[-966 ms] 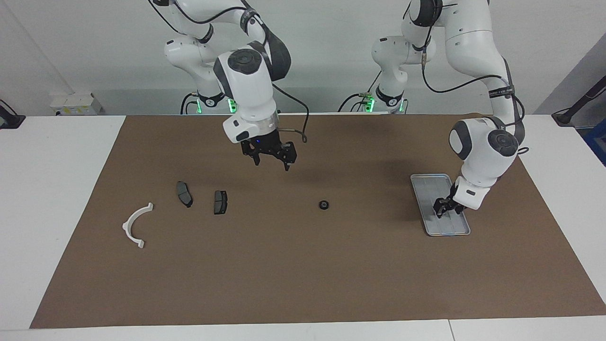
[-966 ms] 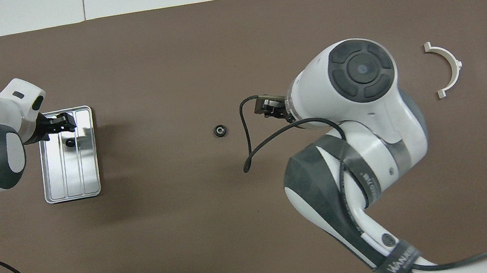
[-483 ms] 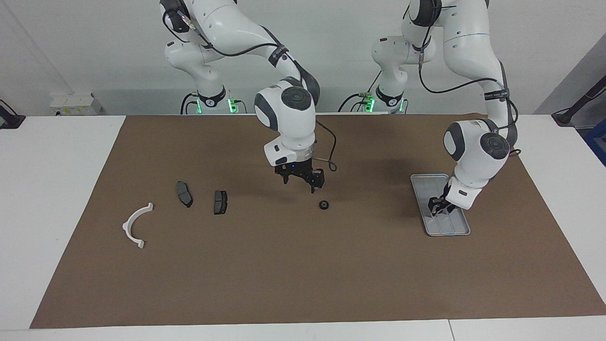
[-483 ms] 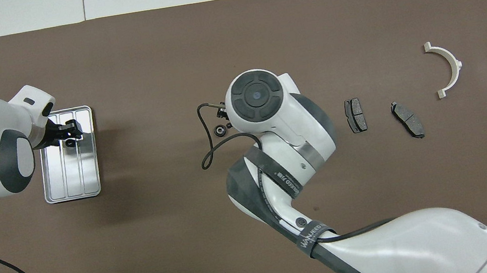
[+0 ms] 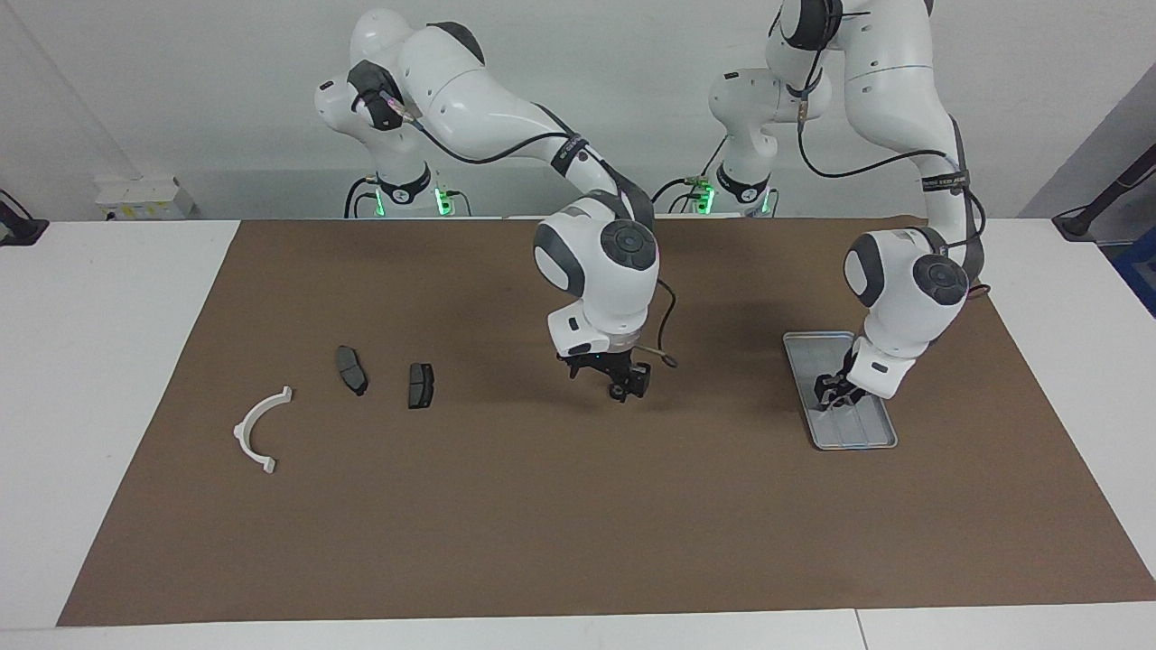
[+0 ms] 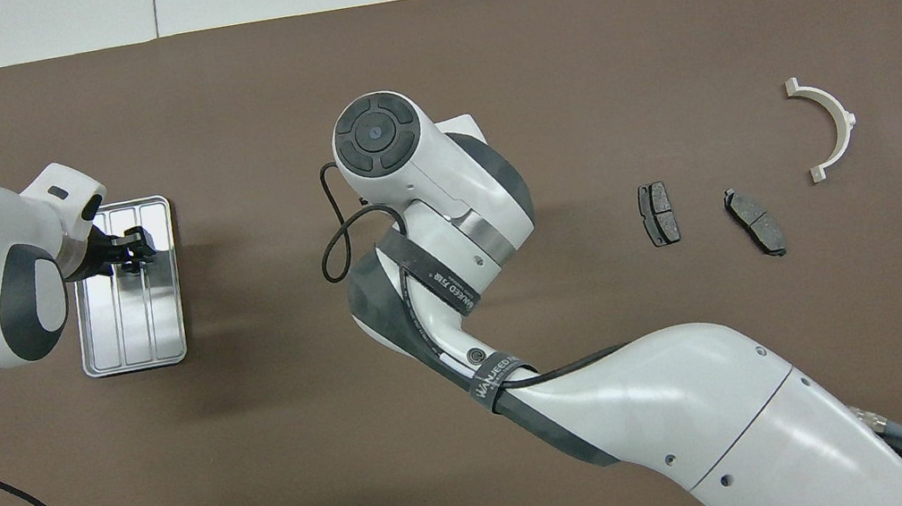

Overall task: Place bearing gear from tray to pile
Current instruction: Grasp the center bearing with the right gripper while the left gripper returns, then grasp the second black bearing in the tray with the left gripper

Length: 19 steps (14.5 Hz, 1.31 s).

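A small black bearing gear (image 5: 619, 392) lies on the brown mat near the middle of the table. My right gripper (image 5: 611, 384) hangs low right over it, open, with a finger on either side. In the overhead view the right hand hides both. The ribbed silver tray (image 5: 865, 435) (image 6: 134, 339) lies toward the left arm's end. My left gripper (image 5: 833, 395) (image 6: 132, 251) is down inside the tray and covers what lies under it. The pile is a white half-ring bracket (image 5: 257, 429) (image 6: 829, 125) and two dark plates (image 5: 351, 369) (image 5: 420, 385).
The brown mat (image 5: 506, 524) covers most of the white table. A loose black cable (image 6: 332, 245) hangs from the right wrist. A white socket box (image 5: 144, 199) sits at the table's edge by the right arm's end.
The right arm swung from near the plates toward the table's middle and came down over the gear on the mat. The left gripper shifted slightly along the tray and lowered into it.
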Available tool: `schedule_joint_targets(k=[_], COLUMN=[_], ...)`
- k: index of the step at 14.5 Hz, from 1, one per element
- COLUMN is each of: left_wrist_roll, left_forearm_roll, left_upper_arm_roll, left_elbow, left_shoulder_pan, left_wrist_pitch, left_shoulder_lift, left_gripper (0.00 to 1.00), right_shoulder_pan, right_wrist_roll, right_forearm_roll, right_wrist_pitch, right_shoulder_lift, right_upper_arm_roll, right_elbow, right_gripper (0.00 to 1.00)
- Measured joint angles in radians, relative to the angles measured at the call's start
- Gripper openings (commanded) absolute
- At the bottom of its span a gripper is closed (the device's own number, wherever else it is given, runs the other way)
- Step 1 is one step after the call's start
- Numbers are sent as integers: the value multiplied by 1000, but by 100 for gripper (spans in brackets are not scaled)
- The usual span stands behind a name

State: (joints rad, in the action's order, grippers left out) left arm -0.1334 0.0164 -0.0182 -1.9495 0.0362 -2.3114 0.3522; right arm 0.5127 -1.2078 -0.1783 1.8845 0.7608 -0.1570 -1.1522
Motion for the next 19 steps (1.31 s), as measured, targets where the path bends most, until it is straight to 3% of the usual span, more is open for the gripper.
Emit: schedule_joint_targets(k=[3, 5, 7, 12, 15, 19], left_wrist_roll=[0, 0, 0, -1, -1, -1], left_forearm_roll=[0, 0, -1, -2, -3, -7], left_upper_arm_roll=[0, 0, 2, 0, -1, -7], left_elbow=[-10, -24, -37, -38, 46, 116], left_shoulder_pan=[0, 0, 0, -1, -1, -2], left_wrist_pitch=[-10, -31, -42, -39, 82, 206], left_shoulder_lift=[-3, -10, -19, -25, -42, -122], left_gripper=[48, 28, 0, 0, 0, 0], right_shoulder_pan=[26, 46, 56, 63, 61, 52], right_wrist_roll=[-4, -17, -20, -20, -20, -28], right_forearm_roll=[0, 0, 0, 0, 0, 6], right_wrist_pitch=[-4, -4, -4, 12, 40, 111], right_shoulder_lift=[31, 45, 58, 87, 99, 103], right_upper_arm_roll=[0, 1, 1, 1, 2, 7], right_elbow=[32, 36, 39, 40, 40, 38], right_gripper=[100, 100, 100, 100, 96, 95])
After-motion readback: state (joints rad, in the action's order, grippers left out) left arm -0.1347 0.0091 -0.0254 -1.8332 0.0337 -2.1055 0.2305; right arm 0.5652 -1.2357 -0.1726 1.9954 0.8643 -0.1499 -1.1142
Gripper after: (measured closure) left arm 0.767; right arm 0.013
